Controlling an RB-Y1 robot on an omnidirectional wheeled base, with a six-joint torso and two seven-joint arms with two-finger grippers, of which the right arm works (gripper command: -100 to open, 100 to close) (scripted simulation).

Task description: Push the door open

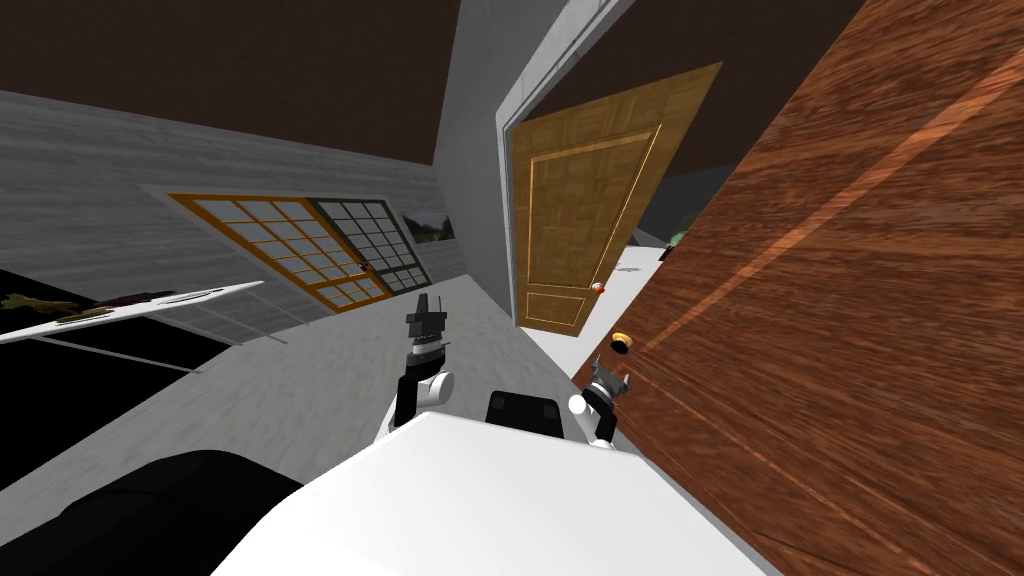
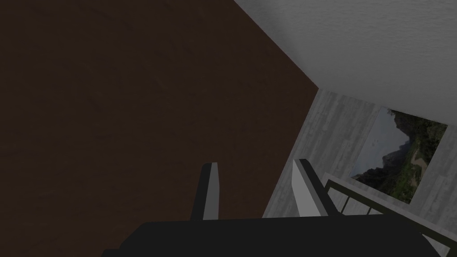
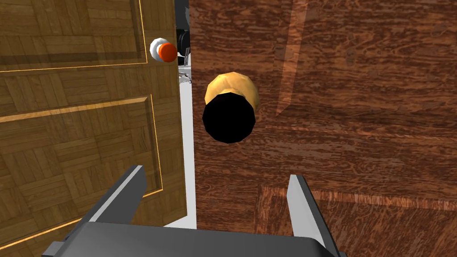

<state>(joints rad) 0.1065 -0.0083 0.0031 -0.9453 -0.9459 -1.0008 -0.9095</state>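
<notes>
1. Door (image 1: 850, 300) (image 3: 339, 111): reddish-brown panel with heavy wood grain and a raised lighter moulding. It stands close on the robot's right.
2. Knob (image 1: 622, 341) (image 3: 229, 117): black and round on a gold base, mounted near the door's free edge.
3. Second door (image 1: 580, 200) (image 3: 80, 111): lighter yellow-brown parquet with thin outlined panels. It stands beyond a narrow strip of white floor and carries an orange knob (image 1: 598, 287) (image 3: 164, 51) on a white base.
4. Count: two wooden doors, one knob on each, and a glazed double door at the left.
5. Right gripper (image 1: 608, 380) (image 3: 214, 201): aimed at the reddish door, near the black knob but apart from it. Jaws are spread wide and hold nothing.
6. Left gripper (image 1: 428, 305) (image 2: 256, 189): raised ahead of the chest, well apart from both doors. Jaws are parted and hold nothing.
</notes>
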